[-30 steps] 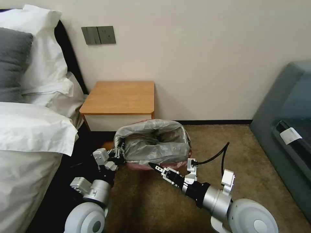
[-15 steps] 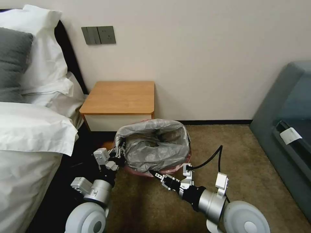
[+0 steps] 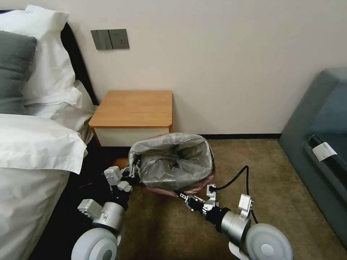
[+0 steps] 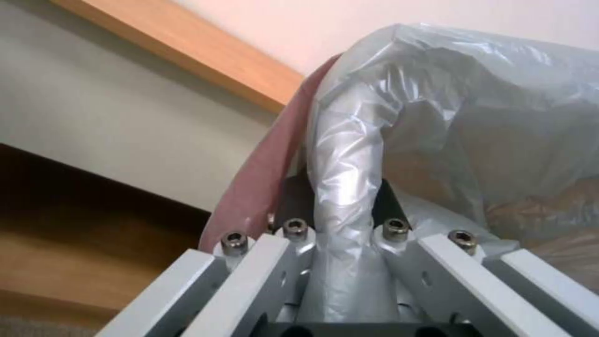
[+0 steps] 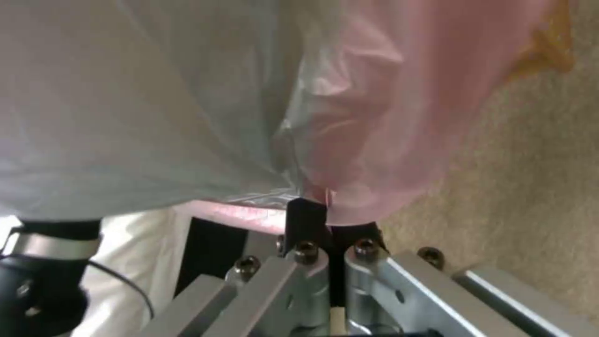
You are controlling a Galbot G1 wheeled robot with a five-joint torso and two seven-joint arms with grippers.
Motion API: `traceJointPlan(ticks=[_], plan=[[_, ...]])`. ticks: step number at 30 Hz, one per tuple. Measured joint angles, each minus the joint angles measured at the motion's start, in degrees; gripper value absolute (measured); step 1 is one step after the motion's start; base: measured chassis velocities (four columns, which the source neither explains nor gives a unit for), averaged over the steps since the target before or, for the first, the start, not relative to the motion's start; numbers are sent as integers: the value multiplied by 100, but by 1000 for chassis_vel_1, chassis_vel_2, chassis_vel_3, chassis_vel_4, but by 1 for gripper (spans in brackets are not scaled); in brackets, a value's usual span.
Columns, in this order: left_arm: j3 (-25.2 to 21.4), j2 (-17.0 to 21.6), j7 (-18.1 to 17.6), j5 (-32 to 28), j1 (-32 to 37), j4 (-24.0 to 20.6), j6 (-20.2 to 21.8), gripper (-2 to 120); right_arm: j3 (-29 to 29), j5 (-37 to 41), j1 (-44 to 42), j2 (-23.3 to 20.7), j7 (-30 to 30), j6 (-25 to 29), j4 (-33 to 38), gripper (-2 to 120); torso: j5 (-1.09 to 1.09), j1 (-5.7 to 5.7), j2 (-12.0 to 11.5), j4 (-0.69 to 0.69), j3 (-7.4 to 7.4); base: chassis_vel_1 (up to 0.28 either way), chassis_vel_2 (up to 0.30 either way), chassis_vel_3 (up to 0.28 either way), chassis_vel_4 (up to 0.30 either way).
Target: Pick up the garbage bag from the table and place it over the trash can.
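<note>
Robot stretching a garbage bag over a trash can.

Nearest, the right gripper point(image 3: 181, 196) is clamped on the garbage bag point(image 3: 173, 162)'s pink rim; the left gripper point(image 3: 134, 170) pinches its side. Behind, the table point(image 3: 134, 108). Hard pulling could tear the thin plastic.

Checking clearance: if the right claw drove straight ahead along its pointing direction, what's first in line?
The crinkly translucent grey garbage bag with its pinkish rim: the right claw is already shut on its near edge. Behind the plastic, probably the bin wall, though that is hidden.
</note>
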Motion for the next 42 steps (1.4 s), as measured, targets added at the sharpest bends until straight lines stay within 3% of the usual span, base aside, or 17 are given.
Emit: traceJointPlan(ticks=[19,28,39,42], plan=[[-48,78,-26,-199,62,-58,200,5,66,-832,78,191,-297,228,-327,0,0,0,0,0,0,0,0,0,0],[-85,82,-269,-78,-124,144,225,5,273,-1974,-246,-189,-1225,299,-57,30,0,0,0,0,0,0,0,0,0],[-211,117,-718,-195,-224,141,491,5,610,-2504,-777,-402,-1607,598,181,68,1,0,0,0,0,0,0,0,0],[-243,133,-819,-178,-193,128,586,5,860,-2801,-1193,-402,-1727,910,577,84,0,0,0,0,0,0,0,0,0]])
